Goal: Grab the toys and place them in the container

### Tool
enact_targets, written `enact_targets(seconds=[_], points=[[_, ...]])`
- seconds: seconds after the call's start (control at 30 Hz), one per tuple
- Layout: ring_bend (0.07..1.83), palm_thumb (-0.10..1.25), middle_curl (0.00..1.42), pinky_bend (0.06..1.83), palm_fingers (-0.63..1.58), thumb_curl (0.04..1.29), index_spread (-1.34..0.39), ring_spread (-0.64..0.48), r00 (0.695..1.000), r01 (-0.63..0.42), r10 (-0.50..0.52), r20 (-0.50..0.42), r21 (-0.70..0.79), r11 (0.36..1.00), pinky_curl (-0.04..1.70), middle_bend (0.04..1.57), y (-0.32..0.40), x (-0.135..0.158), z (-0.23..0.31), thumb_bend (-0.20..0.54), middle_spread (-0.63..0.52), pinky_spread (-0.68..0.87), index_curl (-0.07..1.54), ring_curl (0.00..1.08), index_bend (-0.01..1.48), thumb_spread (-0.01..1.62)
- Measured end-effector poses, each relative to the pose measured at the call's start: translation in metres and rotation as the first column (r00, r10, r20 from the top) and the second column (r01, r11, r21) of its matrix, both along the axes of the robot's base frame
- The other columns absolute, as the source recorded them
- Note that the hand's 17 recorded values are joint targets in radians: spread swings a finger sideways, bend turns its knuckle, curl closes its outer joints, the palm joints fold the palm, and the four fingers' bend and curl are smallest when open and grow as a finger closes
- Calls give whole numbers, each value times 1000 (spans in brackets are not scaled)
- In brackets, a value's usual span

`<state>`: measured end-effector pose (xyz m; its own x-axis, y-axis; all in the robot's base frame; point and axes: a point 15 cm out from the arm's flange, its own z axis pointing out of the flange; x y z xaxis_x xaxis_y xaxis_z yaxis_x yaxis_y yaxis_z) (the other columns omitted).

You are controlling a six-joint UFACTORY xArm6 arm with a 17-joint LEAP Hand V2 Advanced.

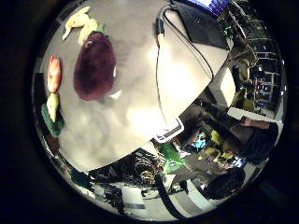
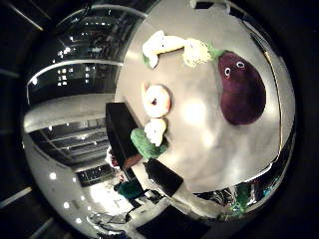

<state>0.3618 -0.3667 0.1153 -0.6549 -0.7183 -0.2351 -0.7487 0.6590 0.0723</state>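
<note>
A purple eggplant plush toy (image 2: 241,88) with eyes lies on the pale table (image 1: 140,93). Beside it lie a white and green toy (image 2: 164,45), a small yellow and green toy (image 2: 204,52), a round peach-coloured toy (image 2: 157,99) and a white toy with green leaves (image 2: 150,137). My hand (image 2: 164,187) is above the table, away from the eggplant; its black and white parts reach in beside the leafy toy. I see no container for certain.
A dark flat device (image 1: 201,23) lies at the far side of the table. A small white card (image 1: 170,129) lies at the table's edge. Cluttered shelves and room stand beyond the edge.
</note>
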Motion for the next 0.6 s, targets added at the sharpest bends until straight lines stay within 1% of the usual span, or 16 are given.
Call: enact_targets(seconds=[0.1, 0.23, 0.43, 0.6], points=[[304, 396, 325, 512, 67, 285, -190, 273, 999, -11, 11, -32, 3, 1000, 314, 227, -1, -4, -18, -29, 218, 486, 244, 252, 148, 995], [305, 383, 325, 522, 62, 283, -190, 274, 998, -23, 24, -54, 16, 1000, 310, 224, 2, -1, -35, -30, 219, 490, 246, 253, 148, 986], [307, 376, 326, 543, 57, 284, -189, 283, 993, -43, 41, -109, -19, 999, 309, 219, -16, 1, -59, -29, 218, 498, 249, 255, 148, 972], [335, 417, 332, 575, 132, 294, -190, 277, 987, -63, 56, -150, -44, 997, 306, 240, -32, -1, -71, -23, 199, 505, 248, 259, 151, 963]])
